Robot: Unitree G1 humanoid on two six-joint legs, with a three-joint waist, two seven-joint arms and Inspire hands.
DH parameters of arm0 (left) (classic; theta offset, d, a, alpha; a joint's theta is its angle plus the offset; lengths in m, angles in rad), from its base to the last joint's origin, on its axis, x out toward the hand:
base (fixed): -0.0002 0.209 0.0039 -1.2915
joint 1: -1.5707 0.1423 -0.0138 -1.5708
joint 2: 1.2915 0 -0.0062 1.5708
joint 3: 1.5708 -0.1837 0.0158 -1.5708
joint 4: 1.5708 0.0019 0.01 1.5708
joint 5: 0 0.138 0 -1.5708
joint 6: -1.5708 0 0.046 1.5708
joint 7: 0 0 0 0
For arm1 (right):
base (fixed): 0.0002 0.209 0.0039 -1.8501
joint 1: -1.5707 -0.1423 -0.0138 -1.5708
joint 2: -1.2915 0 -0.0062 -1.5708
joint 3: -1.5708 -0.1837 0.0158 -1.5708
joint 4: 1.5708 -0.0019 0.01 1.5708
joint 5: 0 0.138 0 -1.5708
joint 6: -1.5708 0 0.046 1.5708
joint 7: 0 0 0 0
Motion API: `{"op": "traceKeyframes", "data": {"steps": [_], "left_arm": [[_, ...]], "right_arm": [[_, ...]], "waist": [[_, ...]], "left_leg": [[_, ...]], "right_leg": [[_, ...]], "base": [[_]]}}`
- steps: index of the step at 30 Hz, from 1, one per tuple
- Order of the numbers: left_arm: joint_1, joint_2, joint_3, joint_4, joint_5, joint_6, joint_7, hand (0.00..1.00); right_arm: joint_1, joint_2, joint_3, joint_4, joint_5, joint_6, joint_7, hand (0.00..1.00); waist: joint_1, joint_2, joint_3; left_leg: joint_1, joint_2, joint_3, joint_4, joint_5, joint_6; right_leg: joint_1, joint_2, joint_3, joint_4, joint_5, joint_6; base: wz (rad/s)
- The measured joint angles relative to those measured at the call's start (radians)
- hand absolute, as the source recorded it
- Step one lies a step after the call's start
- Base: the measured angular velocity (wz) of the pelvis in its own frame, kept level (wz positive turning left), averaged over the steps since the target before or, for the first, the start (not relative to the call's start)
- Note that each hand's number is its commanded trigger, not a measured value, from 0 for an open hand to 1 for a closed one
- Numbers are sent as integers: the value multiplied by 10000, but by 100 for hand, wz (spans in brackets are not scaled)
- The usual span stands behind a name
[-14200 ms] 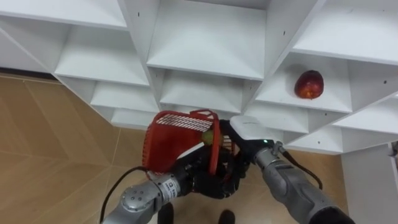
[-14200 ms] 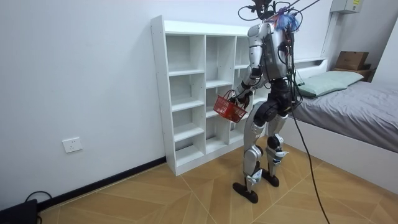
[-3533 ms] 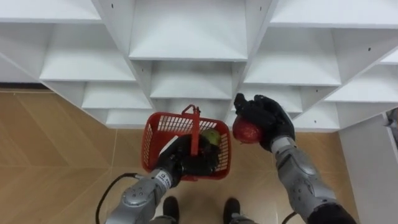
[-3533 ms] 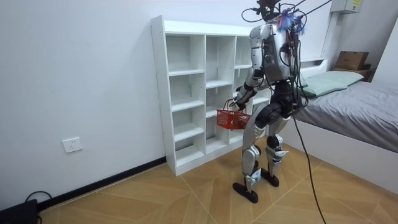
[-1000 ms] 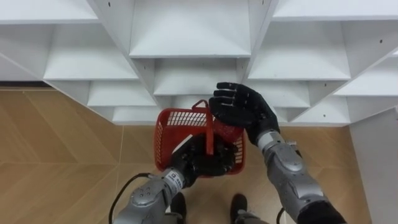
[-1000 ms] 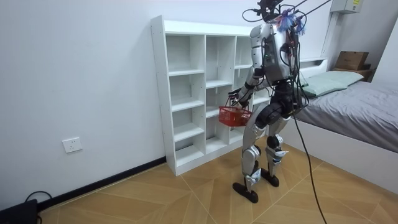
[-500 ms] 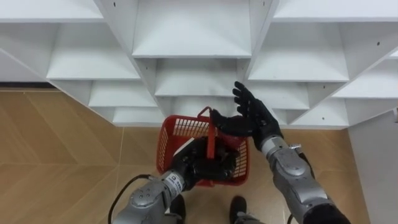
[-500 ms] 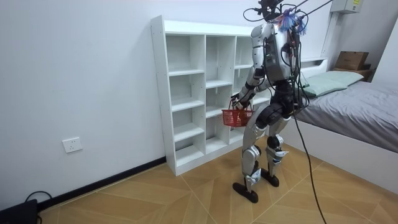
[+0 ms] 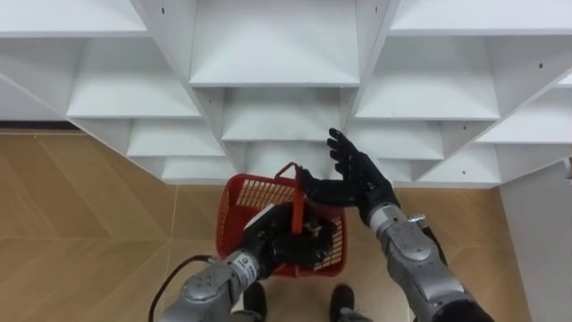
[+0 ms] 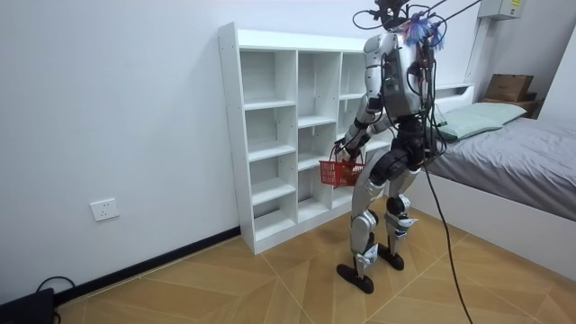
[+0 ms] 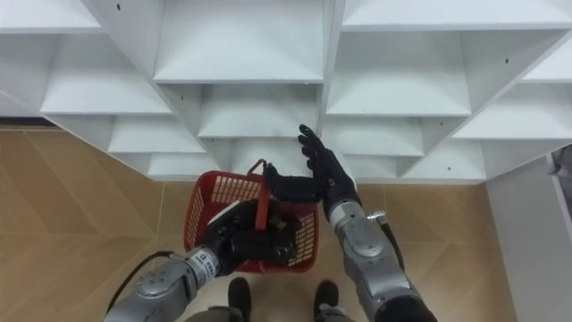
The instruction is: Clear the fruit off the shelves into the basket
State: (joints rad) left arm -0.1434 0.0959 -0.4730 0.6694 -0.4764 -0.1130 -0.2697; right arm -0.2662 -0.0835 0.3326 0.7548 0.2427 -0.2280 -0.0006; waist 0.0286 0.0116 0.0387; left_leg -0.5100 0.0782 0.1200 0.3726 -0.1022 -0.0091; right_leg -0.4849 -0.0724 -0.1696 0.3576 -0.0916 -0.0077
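Our right hand (image 9: 359, 183), which carried the round red apple moments ago, now hovers spread and empty just above the red plastic mesh basket (image 9: 238, 213), while our left hand (image 9: 273, 240) grips the basket's handle below the white open-shelved closet (image 9: 277, 54), so we judge the apple dropped inside, hidden.

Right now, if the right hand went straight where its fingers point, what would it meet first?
Probably the white shelf unit, near its middle column's lower shelves; the right hand points there, past the red basket. Depth is unclear.
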Motion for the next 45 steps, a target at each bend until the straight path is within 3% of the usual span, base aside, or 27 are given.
{"op": "traceKeyframes", "data": {"steps": [5,10,16,20,21,25,28,31,40,45], "left_arm": [[9,86,240,387,637,-124,113,100],[325,469,432,478,1372,-402,241,100],[590,588,1227,608,1664,-501,541,100],[959,626,1603,1281,1672,-812,708,100],[1102,673,1664,1374,1698,-812,731,100],[1631,730,1995,1413,2113,-812,854,100],[2158,768,2386,1416,2550,-857,946,100],[2629,779,2756,1538,2760,-871,1145,100],[3093,702,3547,2354,2934,-900,1596,100],[3254,729,3999,2945,2923,-915,1920,100]], "right_arm": [[208,-11,-25,223,37,1,66,0],[547,-241,-43,92,-40,20,41,0],[1018,-489,-86,-811,149,-19,-245,0],[1607,-446,-264,-961,102,-17,-308,0],[1800,-439,-424,-1117,105,-26,-308,0],[2290,-455,-821,-1262,21,-26,-308,0],[2781,-471,-1128,-1707,28,-28,-326,0],[3169,-563,-1353,-1904,-1,-268,-396,0],[3779,-652,-1949,-1762,230,-444,-636,0],[3944,-663,-2396,-355,648,-448,-807,0]], "waist": [[-26,-13,8],[-26,-36,7],[-125,-69,0],[-244,-215,-100],[-249,-233,-144],[-296,-247,-161],[-278,-226,-252],[-331,-197,-316],[-392,-157,-332],[-520,-210,-343]], "left_leg": [[274,-6,20,-103,4,-6],[641,-15,115,-272,5,-12],[1174,-31,163,-391,-28,-42],[1914,-65,196,-699,-49,-74],[1992,-54,190,-722,-55,-80],[2430,-44,187,-880,-84,-112],[2818,-46,213,-1066,-111,-130],[3234,-44,218,-1262,-129,-163],[4369,-64,339,-1822,-185,-228],[4818,-93,333,-2078,-208,-257]], "right_leg": [[242,15,44,-111,-2,4],[507,29,157,-152,-12,25],[1000,51,229,-263,-51,55],[1678,70,251,-552,-116,100],[1798,96,250,-656,-131,115],[2285,145,251,-913,-89,111],[2646,175,279,-1078,-90,121],[3070,209,268,-1303,-97,130],[4100,244,316,-1582,-211,171],[4556,253,263,-1893,-243,200]], "base": [[-1],[-3],[-3],[-1],[0],[0],[-3],[0],[-2],[1]]}}
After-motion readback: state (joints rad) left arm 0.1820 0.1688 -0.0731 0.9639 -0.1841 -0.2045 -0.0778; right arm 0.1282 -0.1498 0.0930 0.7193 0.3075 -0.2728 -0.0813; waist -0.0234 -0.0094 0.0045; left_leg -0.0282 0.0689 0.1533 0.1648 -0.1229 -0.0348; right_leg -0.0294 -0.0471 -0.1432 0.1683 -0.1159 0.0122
